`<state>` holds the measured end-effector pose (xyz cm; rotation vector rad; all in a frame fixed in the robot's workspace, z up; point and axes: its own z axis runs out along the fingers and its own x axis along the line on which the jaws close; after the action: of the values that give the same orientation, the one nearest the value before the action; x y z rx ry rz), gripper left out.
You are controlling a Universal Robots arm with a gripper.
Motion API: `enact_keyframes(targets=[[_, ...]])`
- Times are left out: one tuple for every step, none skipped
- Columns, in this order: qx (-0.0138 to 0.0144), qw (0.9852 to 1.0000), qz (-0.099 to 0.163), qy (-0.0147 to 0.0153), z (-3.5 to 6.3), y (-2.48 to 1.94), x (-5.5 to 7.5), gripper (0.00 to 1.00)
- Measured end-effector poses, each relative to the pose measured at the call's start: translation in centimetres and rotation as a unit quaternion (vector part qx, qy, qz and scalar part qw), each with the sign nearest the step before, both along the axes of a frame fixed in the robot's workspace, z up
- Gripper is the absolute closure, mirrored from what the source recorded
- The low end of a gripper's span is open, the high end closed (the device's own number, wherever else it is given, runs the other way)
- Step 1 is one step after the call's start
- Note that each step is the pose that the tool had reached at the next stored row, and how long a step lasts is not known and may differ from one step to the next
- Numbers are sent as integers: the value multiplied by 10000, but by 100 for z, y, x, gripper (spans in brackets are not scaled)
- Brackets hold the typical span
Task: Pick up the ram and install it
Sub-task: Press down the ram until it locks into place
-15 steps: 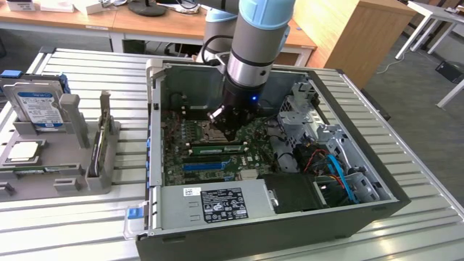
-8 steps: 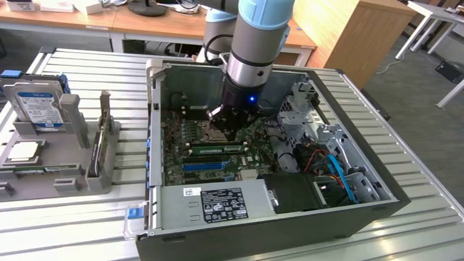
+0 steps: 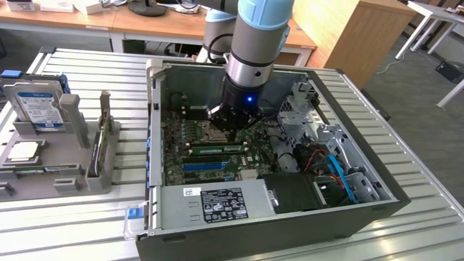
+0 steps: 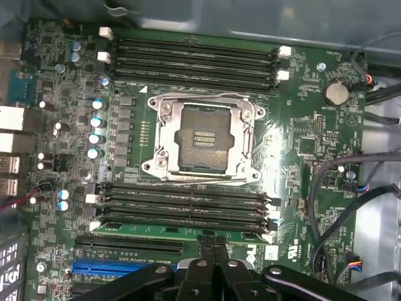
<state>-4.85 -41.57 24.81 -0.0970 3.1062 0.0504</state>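
Ram (image 4: 182,231), a long thin green stick, stands upright in the last slot of the lower row on the bumpy green board (image 4: 301,138), running the same way as the black slots (image 4: 182,210) beside it. Just over its long edge near the middle sits the black metal gripper (image 4: 214,248), its fingers (image 4: 207,246) pressed together and holding nothing. Beyond the slots is a square shiny metal socket (image 4: 202,141), all inside the open grey computer case (image 3: 239,239).
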Motion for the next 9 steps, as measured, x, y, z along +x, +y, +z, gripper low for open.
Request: enact_keyframes(targets=[[0,10000,0,0,0,0,0,89],[0,10000,-2,0,0,0,-3,89],[0,10000,-3,-2,-1,1,-7,89],[1,10000,-2,-3,-1,1,-12,89],[1,10000,-1,-4,-1,1,-17,89],[0,10000,-1,-4,-1,2,-22,89],[-1,10000,0,-3,-1,1,-23,89],[-5,10000,-1,-3,0,5,-24,89],[-8,10000,-7,-3,-1,9,-25,89]])
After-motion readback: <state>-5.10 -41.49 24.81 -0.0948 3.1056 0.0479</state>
